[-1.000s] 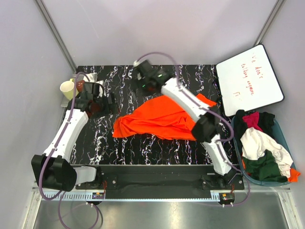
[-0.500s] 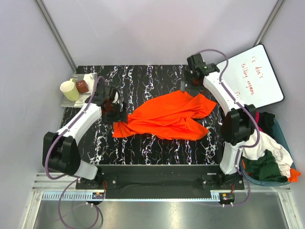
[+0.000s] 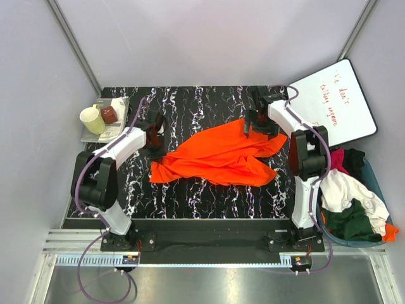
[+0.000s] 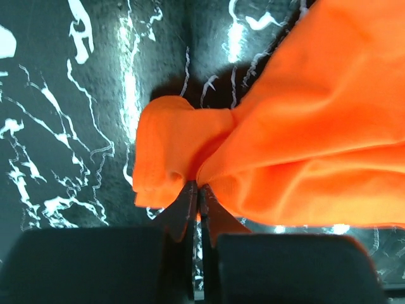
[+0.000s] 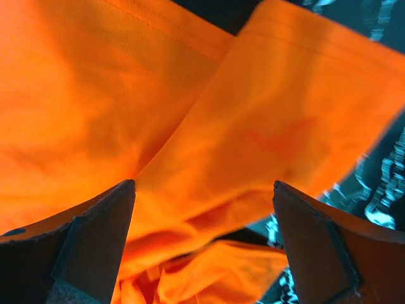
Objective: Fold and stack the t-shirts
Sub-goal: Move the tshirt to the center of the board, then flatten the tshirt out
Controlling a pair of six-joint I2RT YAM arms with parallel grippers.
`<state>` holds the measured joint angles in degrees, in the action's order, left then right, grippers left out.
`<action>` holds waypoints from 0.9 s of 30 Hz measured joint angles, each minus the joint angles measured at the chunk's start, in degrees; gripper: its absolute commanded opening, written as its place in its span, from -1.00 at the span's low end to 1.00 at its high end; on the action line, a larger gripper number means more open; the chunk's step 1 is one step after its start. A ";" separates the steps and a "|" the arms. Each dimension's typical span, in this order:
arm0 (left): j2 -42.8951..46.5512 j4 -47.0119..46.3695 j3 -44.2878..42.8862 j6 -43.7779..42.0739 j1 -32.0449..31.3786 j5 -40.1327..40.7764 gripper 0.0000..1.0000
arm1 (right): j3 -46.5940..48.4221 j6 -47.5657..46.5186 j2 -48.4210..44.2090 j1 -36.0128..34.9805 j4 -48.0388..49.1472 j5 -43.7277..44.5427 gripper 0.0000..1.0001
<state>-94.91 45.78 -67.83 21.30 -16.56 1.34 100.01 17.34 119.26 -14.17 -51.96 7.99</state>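
Spreading step, by judgement: table (image 3: 190,196) bears orange t-shirt (image 3: 218,155), crumpled at table's middle, not yet flat. Other t-shirts (image 3: 348,196) heaped in basket (image 3: 374,179) off table's right edge. Left gripper (image 4: 197,190), table's left side: jaws pinching shirt corner. Right gripper (image 5: 202,209), table's far right: jaws spread over cloth. Next likely: right closes on hem, both pull flat.

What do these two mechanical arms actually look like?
The left arm and right arm match: smooth white shells on the long segments, with chunky black joints and black bases. A pale purple cable loops loosely along each. The left pincer and right pincer each have two dark, wedge-shaped fingers. I can see no lettering or logos.
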 measured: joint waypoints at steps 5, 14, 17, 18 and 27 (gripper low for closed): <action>-2.73 0.00 -0.83 -0.04 0.00 1.11 -1.00 | 1.25 0.33 5.62 0.09 0.63 -3.72 0.87; -1.55 1.22 -4.04 -0.31 0.00 4.31 -1.00 | 2.47 0.52 8.98 0.20 1.57 -9.68 -1.00; -0.59 2.05 -5.25 -0.48 -0.02 6.03 -1.00 | 3.34 0.55 9.01 0.22 1.68 -10.86 -1.00; -0.44 2.36 -5.86 -0.50 -0.02 6.62 -1.00 | 3.82 0.50 9.01 0.26 1.70 -11.02 -1.00; 3.28 5.68 -14.27 -0.33 0.02 13.20 -1.00 | 9.60 -1.53 0.72 0.24 1.57 -8.13 -1.00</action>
<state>-91.64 51.46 -82.11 20.97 -16.53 14.55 109.60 15.81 119.98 -13.93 -50.39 -0.14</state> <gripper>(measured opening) 0.012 0.022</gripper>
